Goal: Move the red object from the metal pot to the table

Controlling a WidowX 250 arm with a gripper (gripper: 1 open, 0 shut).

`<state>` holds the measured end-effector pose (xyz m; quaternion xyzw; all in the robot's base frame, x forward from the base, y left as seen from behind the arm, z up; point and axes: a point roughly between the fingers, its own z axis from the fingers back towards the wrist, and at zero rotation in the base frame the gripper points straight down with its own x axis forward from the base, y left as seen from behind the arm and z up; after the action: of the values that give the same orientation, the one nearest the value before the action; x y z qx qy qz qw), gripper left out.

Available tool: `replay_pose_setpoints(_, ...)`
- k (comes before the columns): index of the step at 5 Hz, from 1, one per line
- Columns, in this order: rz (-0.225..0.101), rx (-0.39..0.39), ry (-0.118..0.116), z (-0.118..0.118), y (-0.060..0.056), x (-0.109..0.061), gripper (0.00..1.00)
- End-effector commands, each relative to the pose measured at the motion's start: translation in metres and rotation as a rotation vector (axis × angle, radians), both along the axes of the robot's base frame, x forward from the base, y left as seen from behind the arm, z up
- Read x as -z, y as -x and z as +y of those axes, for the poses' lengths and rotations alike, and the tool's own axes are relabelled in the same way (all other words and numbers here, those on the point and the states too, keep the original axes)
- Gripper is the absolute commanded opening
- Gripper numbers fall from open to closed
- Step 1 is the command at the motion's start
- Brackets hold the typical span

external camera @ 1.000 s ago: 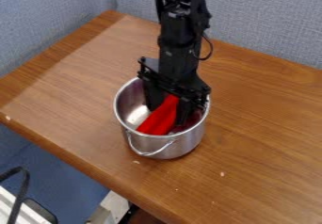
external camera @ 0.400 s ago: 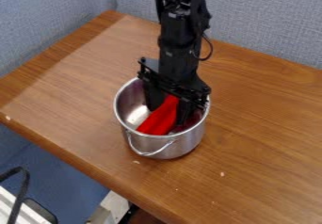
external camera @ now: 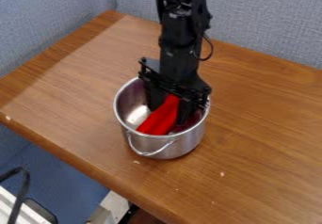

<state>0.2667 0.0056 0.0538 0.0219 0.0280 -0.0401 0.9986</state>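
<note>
At the frame centre we see the gripper (external camera: pixel 171 101) lowered into the metal pot (external camera: pixel 132 124), its jaws around the red object (external camera: pixel 160 118).

No visible change since earlier.

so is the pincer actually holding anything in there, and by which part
Cannot be told for certain. The pincer is down inside the metal pot, its fingers straddling the upper end of the red object, but no closed grip is visible.
</note>
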Motion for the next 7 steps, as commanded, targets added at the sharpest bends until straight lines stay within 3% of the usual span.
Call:
replay_pose_setpoints(1,-0.042,-0.004,-0.002,0.0018,-0.009,-0.0088,0.0)
replay_pose_setpoints(5,-0.047,-0.013,0.002,0.0018,-0.0111,-0.0071,0.0)
replay_pose_setpoints(7,-0.045,-0.023,0.019,0.0034,-0.011,-0.0059,0.0)
